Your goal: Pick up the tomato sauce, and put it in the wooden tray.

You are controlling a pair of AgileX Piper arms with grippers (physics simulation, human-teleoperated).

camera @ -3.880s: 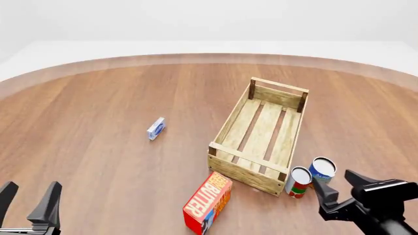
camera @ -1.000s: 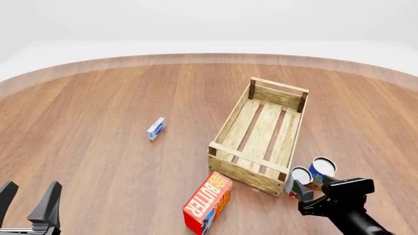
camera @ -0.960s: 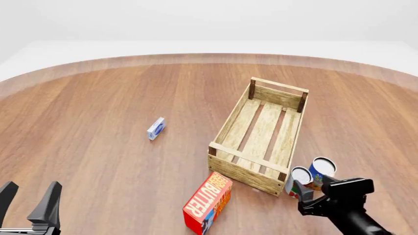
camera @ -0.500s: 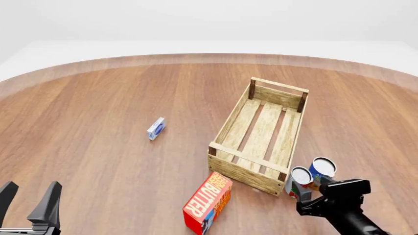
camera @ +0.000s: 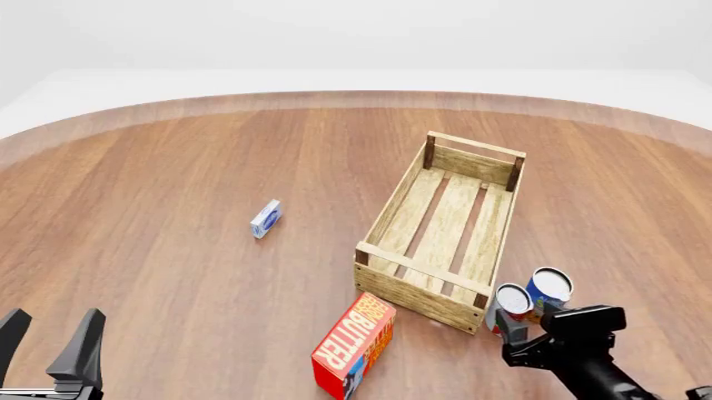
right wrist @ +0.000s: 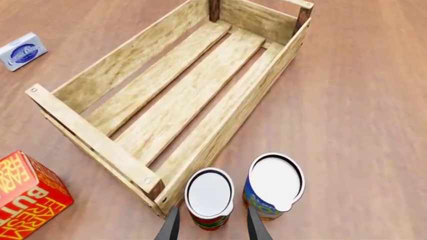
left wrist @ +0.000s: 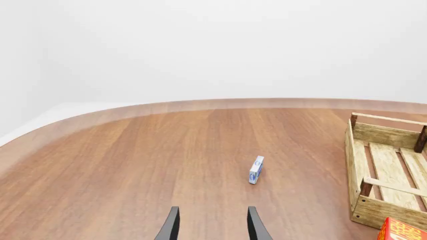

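The small cylindrical tomato sauce can with its red, green and white label and pale grey top (right wrist: 209, 198) stands upright on the round wood-grain bench (camera: 167, 192), near the bench's near right edge. It sits just outside the near right corner post of the long light-wood slatted tray (camera: 445, 229), very close to it, and just beside a taller blue-and-yellow can (camera: 548, 289).

The right hand (right wrist: 212, 223) is low at the tomato sauce can, its 2 fingers spread, 1 on each side of the can's body. Whether they touch the label yet, I cannot tell; they do not look pressed in. The left hand (camera: 50, 346) waits at the near left edge of the bench, fingers spread and holding nothing.

So the task looks barely begun: the approach is made, but the grasp, the lift and the placing all remain. The tray holds nothing. A red-orange butter box (camera: 353, 343) lies near the tray's near left corner, and a small blue-and-white packet (camera: 266, 218) lies well apart towards the bench's middle.
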